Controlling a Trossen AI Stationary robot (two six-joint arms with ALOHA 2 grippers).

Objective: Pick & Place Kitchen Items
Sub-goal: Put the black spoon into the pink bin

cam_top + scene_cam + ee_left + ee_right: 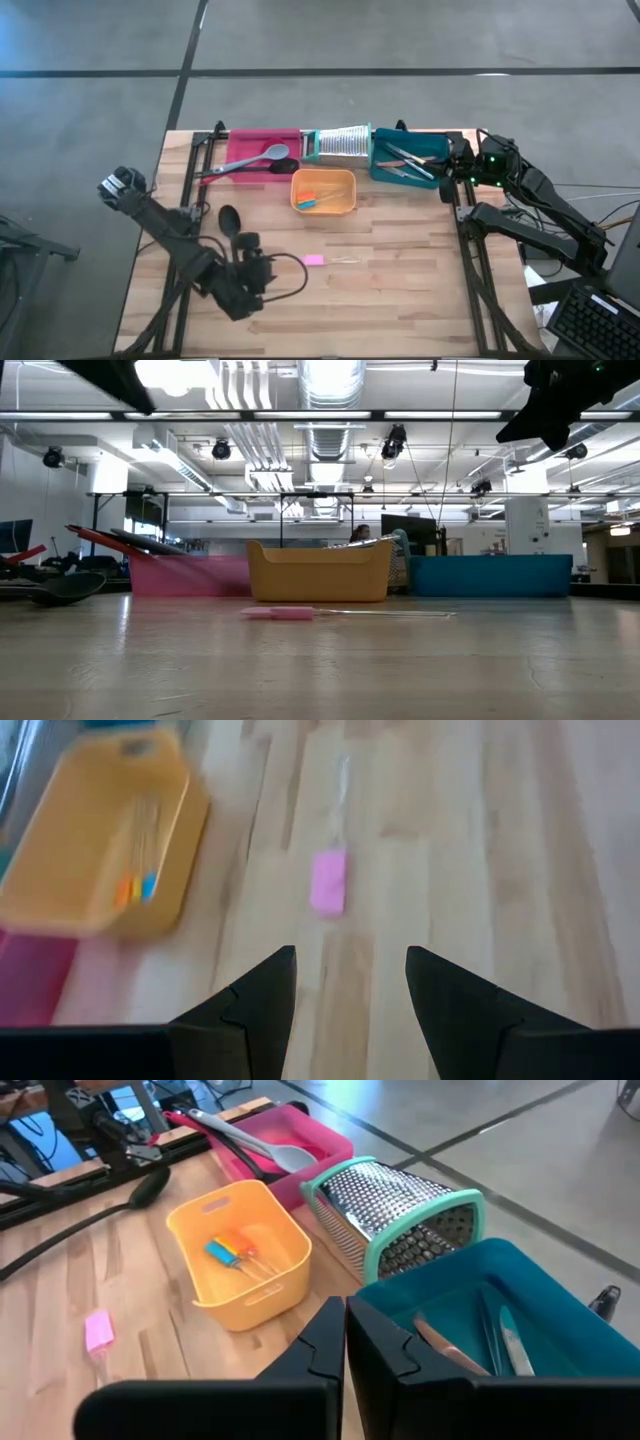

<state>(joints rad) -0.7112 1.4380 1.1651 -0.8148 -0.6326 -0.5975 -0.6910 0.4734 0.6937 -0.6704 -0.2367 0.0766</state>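
A small pink piece (pixel 314 260) with a thin clear stem lies flat on the table, also in the left wrist view (pixel 328 880) and the low view (pixel 283 613). My left gripper (pixel 270 265) is open and empty just left of it, above the table; the piece lies ahead of its fingers (pixel 350 990). A black spoon (pixel 229 218) lies on the table near the left arm. My right gripper (pixel 447 180) is shut and empty, raised by the right end of the teal tray (pixel 425 145); its fingers show in the right wrist view (pixel 345 1340).
At the back stand a pink tray (pixel 250 150) holding a grey-blue spoon (pixel 262 156) and dark-handled spoons, a silver ribbed grater (pixel 340 143), and the teal tray with knives (pixel 480 1340). An orange tray (pixel 323 205) holds tiny coloured pieces (pixel 232 1250). Bare wood lies toward the near edge.
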